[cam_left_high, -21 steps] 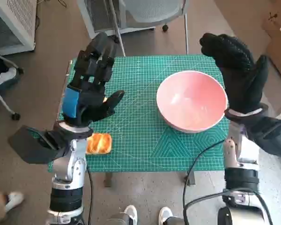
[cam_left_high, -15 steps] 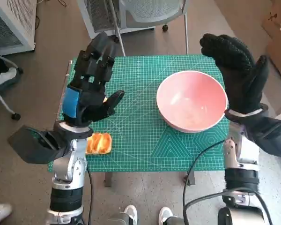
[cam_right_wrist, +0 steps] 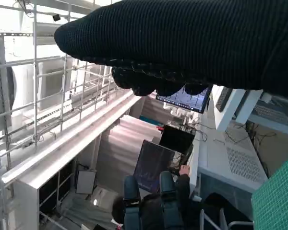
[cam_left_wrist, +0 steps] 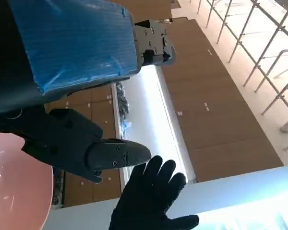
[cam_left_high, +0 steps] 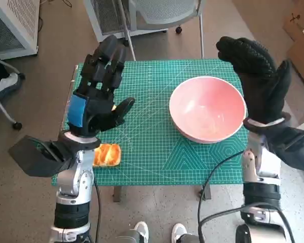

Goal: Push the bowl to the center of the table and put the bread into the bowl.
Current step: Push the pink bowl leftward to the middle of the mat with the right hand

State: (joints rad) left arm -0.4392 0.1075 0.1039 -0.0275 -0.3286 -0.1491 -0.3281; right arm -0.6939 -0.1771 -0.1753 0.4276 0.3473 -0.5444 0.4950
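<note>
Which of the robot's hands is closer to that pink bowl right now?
The right hand. It is raised, open, right beside the pink bowl at the table's right edge. The left hand hovers, open, over the mat's far side from the bowl, nearer the bread.

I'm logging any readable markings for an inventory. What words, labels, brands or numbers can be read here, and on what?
None can be read.
Green cutting mat: printed grid lines and marks, too small to read.
Monitor in the right wrist view: screen content blurred.
Pink bowl, bread: no text.
</note>
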